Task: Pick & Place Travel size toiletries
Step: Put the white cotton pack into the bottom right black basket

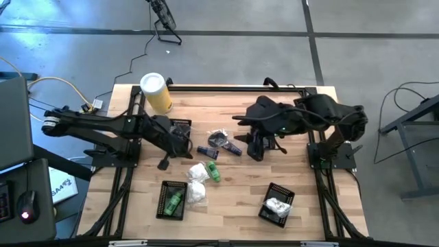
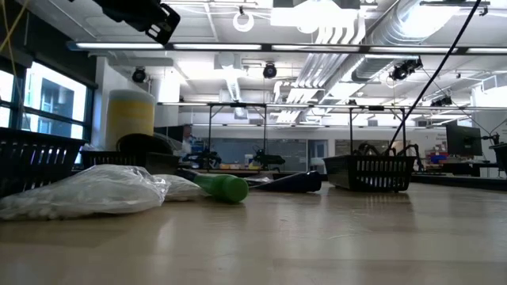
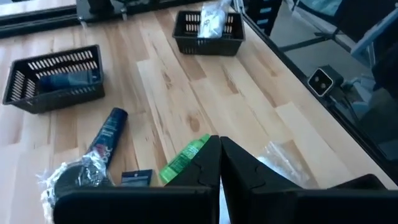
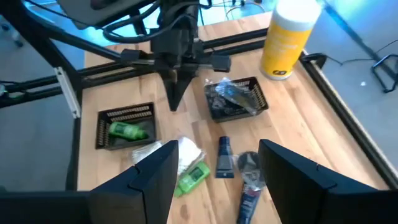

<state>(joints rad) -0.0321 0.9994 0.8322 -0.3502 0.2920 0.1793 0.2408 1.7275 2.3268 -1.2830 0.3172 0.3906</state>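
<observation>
The loose toiletries lie in the middle of the table: a green bottle point(image 1: 213, 171), two white packets point(image 1: 197, 173), two dark blue tubes point(image 1: 231, 146) and a silvery-clear packet point(image 1: 219, 137). My left gripper point(image 3: 219, 155) hangs shut and empty above the table, just left of this group point(image 1: 185, 145). In its wrist view the green bottle point(image 3: 183, 163) and a blue tube point(image 3: 109, 134) lie ahead of the fingers. My right gripper point(image 4: 217, 177) hovers open above the group's right side point(image 1: 255, 152), with nothing between its fingers.
Black mesh baskets stand about: one with silvery packets point(image 1: 180, 127) under my left arm, one with a green bottle point(image 1: 172, 200) near the front left, one with a white packet point(image 1: 277, 204) at the front right, one point(image 3: 56, 78) under my right arm. A yellow canister point(image 1: 156, 92) stands at the back left.
</observation>
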